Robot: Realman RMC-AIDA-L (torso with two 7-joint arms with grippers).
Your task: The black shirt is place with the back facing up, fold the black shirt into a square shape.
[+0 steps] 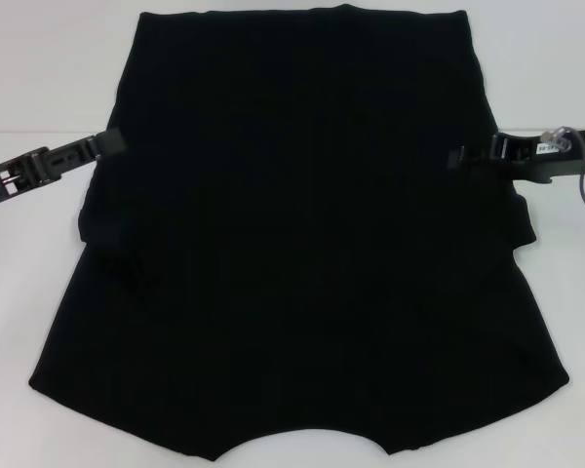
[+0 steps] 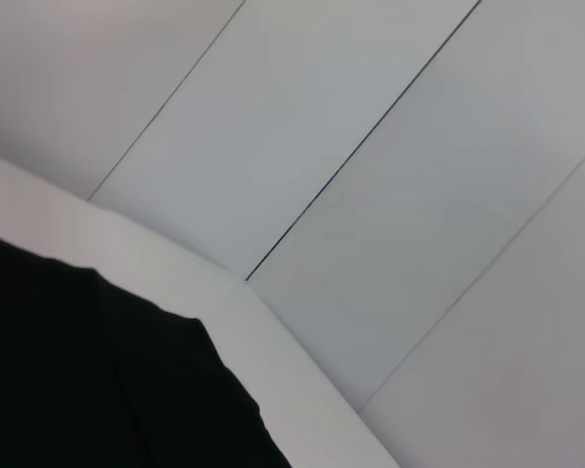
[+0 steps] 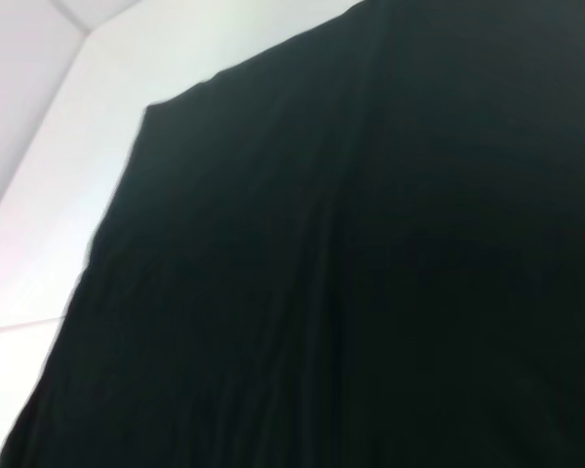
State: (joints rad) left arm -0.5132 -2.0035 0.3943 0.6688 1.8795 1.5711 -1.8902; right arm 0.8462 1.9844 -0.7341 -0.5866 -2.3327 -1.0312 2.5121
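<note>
1. Head view gives the whole layout: the black shirt (image 1: 302, 244) is spread flat on the white table (image 1: 39, 78), plain side up, no lettering showing. It takes up most of the middle, with the wide edge and a curved notch nearest the robot and the straight narrower edge at the far side.
2. Same view, the left gripper (image 1: 115, 141) comes in from the left and its tip sits right at the shirt's left edge, well above mid-height. Honestly can't tell if it's clamped on the cloth or just touching it.
3. The right gripper (image 1: 460, 158) reaches in from the right and overlaps the shirt's right edge. Black on black, so again no way to say whether it's pinching fabric or loose.
4. A little bunched flap of cloth pokes out on each side just below each gripper.
5. Left wrist view adds what the head view doesn't: a corner of the shirt (image 2: 97, 380) on the table, plus pale wall panels (image 2: 390, 195) behind it. No fingers visible.
6. Right wrist view is nearly all shirt (image 3: 370, 253) up close, with faint lengthwise creases and a sliver of table (image 3: 49, 224)
</note>
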